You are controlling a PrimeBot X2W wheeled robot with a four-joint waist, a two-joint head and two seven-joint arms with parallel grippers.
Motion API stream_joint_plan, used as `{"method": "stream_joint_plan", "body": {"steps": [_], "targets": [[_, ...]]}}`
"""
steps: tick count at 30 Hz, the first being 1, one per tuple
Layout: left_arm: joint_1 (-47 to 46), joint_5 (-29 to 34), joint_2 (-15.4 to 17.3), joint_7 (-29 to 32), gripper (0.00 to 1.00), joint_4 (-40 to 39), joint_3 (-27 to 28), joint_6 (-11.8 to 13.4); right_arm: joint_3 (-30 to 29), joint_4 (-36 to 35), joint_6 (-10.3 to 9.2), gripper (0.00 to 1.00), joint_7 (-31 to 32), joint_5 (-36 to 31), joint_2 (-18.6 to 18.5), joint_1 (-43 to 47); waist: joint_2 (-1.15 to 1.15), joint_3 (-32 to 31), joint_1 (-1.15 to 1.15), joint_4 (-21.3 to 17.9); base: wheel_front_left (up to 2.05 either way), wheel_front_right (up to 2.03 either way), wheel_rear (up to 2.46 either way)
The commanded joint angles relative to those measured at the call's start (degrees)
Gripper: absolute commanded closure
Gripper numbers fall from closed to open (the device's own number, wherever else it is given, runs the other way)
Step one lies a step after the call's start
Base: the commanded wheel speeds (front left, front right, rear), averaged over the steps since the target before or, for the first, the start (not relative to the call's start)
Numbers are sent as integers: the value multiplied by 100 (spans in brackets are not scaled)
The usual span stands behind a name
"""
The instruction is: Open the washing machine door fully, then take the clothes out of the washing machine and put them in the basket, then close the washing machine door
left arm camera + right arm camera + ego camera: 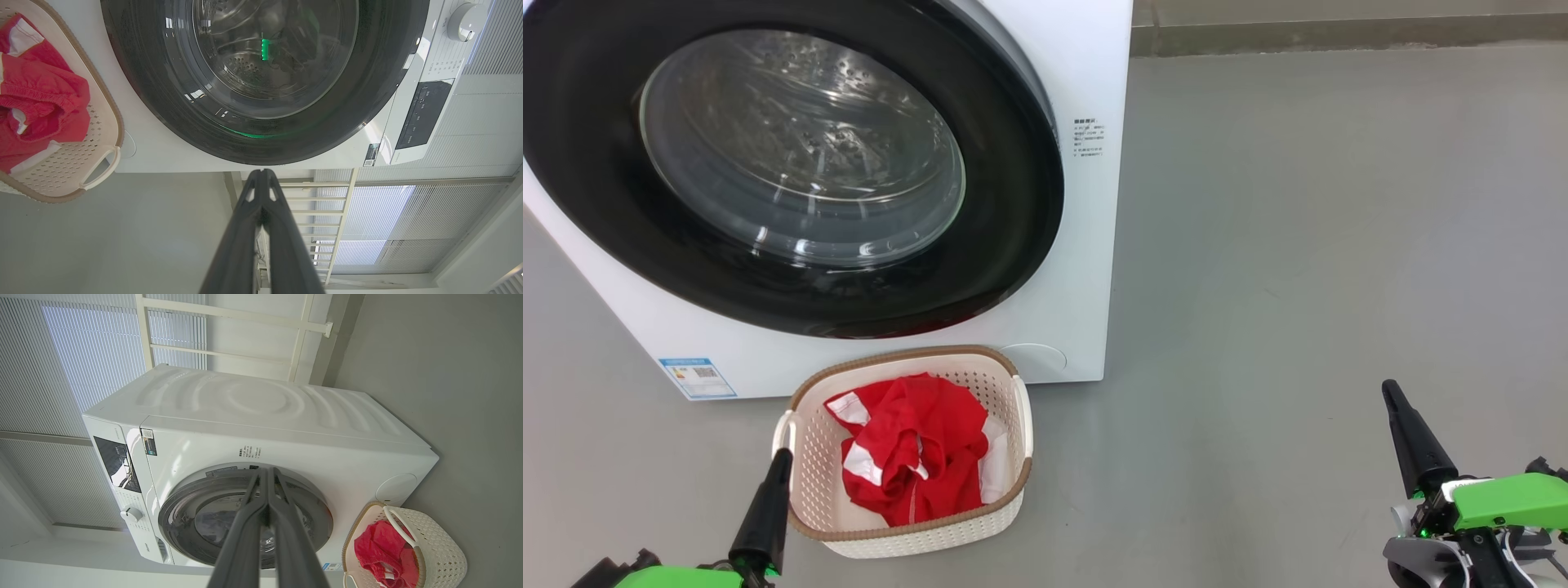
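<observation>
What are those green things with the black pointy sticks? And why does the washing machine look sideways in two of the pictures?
Those are a robot's two hands, called grippers. The top picture comes from a camera on the robot's head, looking down: the left gripper is at the bottom left, the right gripper at the bottom right. The black sticks are fingers, pressed together on both, holding nothing.

The other two pictures come from small cameras on the robot's wrists. The wrists are turned, so everything there looks tipped over.

In front stands the washing machine with the washing machine door shut, round and black with a glass window. On the grey floor beside it sits the basket, with the clothes, red and white, lying inside.
</observation>
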Motion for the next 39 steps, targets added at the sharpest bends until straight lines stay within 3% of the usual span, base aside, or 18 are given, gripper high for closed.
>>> {"method": "stream_joint_plan", "body": {"steps": [1,39], "targets": [[-222,51,52,32,100,-119,212,-40,73,-165,-4,100,27,-1,-22,-240,0,0,0,0,0,0,0],[-223,61,43,42,100,-119,225,-40,62,-164,-4,100,36,-10,-14,-241,0,0,0,0,0,0,0]]}}
